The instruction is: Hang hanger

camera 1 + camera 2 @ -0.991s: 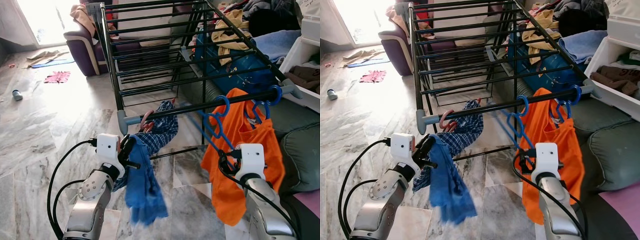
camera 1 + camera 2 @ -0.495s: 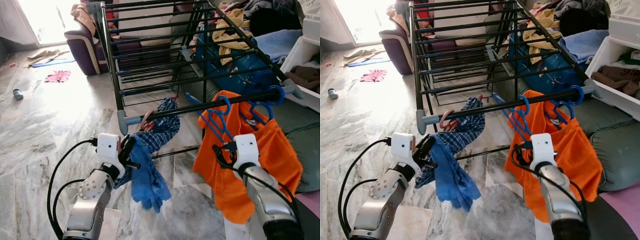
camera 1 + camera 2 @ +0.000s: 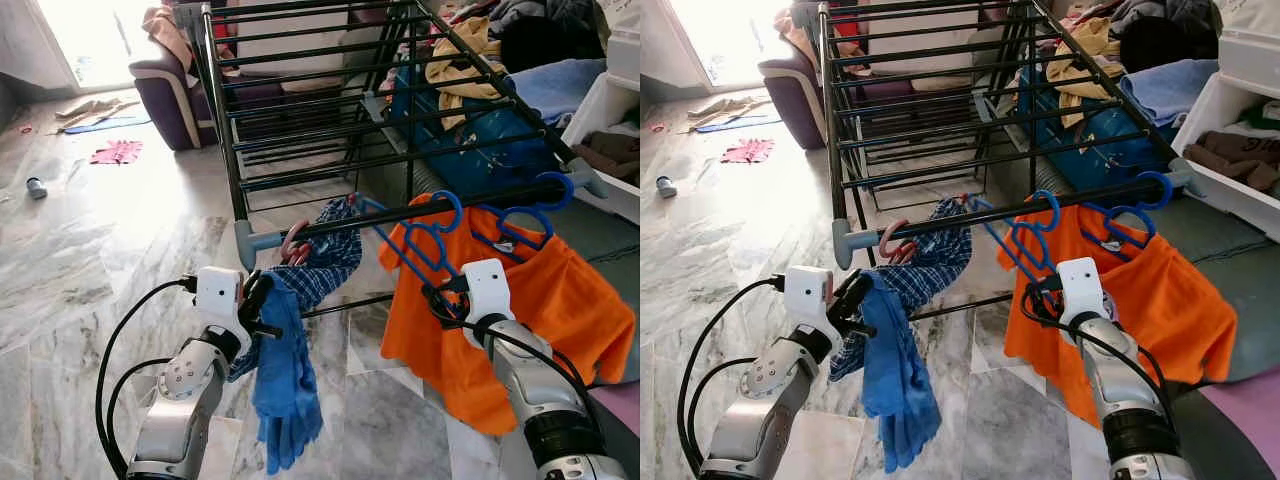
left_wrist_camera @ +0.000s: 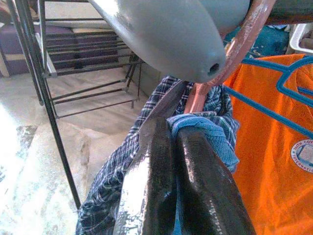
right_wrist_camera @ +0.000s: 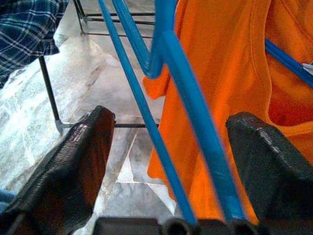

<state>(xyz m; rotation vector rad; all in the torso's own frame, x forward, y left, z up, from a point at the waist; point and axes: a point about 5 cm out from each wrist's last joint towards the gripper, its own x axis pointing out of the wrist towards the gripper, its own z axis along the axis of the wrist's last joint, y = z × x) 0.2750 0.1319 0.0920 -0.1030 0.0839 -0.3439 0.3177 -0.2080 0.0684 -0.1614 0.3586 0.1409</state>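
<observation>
Your right gripper is spread wide with the blue hanger between its fingers, while your left gripper pinches the blue cloth.

Checked shirt hangs on the rack's front rail, left of the hangers and T-shirt

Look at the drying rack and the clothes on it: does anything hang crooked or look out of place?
Yes. The orange shirt is swung out sideways instead of hanging straight from the rack rail, and the blue hanger slants between the open fingers of the right hand. Loose clothes lie on the floor.
</observation>
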